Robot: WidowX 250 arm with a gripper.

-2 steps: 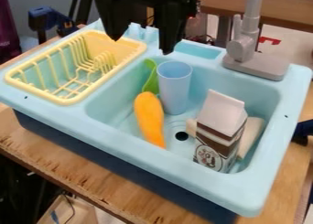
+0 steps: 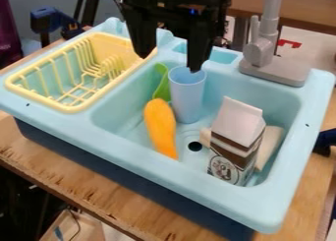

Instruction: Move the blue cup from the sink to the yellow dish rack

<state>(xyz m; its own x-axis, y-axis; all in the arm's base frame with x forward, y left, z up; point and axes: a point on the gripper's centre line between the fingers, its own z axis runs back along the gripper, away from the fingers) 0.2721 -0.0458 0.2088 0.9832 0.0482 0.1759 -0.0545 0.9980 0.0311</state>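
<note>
Lower and further toward the view's right than in the earlier frame, the black two-finger gripper (image 2: 168, 64) has come nearer the upright light-blue plastic cup (image 2: 187, 102). Its fingers are wide apart and hold nothing; one tip overlaps the cup's rim in view, though whether it touches I cannot tell. The cup stands in the pale-blue toy sink (image 2: 134, 147), between a green plastic piece (image 2: 160, 90) and a brown-and-white carton (image 2: 236, 124). Beside it lies a smooth orange, tapering toy (image 2: 160, 126); left in view sits a yellow dish rack (image 2: 66, 107).
</note>
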